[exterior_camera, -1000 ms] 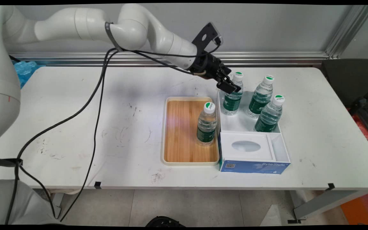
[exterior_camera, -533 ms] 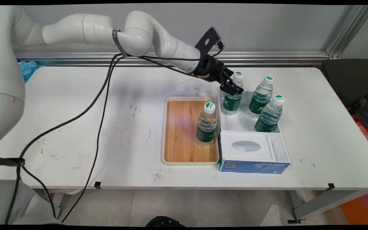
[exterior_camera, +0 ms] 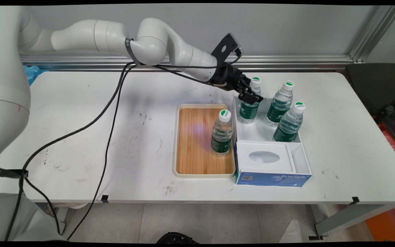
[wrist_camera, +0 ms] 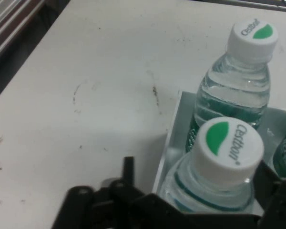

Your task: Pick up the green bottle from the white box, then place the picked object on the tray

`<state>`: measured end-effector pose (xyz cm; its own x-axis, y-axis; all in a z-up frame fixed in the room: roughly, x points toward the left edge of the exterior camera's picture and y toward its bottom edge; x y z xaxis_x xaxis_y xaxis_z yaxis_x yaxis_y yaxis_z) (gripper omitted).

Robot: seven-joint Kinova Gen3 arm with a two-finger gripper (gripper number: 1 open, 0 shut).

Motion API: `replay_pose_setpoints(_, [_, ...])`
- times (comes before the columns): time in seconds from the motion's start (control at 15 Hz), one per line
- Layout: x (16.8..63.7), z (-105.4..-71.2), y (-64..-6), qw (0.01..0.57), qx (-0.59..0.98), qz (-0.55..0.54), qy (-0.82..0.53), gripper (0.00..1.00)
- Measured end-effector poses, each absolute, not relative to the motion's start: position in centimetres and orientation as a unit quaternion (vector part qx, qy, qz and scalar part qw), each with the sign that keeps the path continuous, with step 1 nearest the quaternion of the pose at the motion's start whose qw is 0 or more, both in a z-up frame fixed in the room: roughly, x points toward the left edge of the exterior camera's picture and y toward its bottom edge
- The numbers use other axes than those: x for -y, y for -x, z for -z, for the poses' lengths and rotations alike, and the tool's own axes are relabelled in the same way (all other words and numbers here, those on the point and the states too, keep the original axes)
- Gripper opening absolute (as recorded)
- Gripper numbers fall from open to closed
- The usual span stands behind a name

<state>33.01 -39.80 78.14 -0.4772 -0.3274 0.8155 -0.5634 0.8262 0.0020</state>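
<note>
Near edge first: a blue-sided box [exterior_camera: 273, 179] with a white insert in its front part. Touching its left wall is a wooden tray [exterior_camera: 197, 175], and one water bottle [exterior_camera: 222, 135] stands upright at the tray's right side.

Farther back, the box's rear compartment holds three upright bottles. Two are on the right [exterior_camera: 279, 106] [exterior_camera: 289, 123]; the back-left bottle [exterior_camera: 249, 111] is in the corner nearest the arm.

The gripper [exterior_camera: 250, 97] is at that back-left bottle's neck, fingers [wrist_camera: 128, 164] spread either side of it. One finger stands clear of the plastic, so it has hold of nothing.

Handling, by my judgement: the bottle looks full, so expect moderate weight. The thin clear wall will likely dent and slip under squeeze. Take it just under the cap, where the neck is stiff – not on the glossy green label.
</note>
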Motion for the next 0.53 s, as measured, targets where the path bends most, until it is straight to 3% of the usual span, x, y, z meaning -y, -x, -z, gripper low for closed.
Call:
replay_pose_setpoints(0.07, [39.8,-77.99,-32.98,0.439,0.849,-0.133,-0.262,0.0])
replay_pose_setpoints(0.53, [39.37,-77.57,-32.85,0.441,0.851,-0.121,-0.259,0.0])
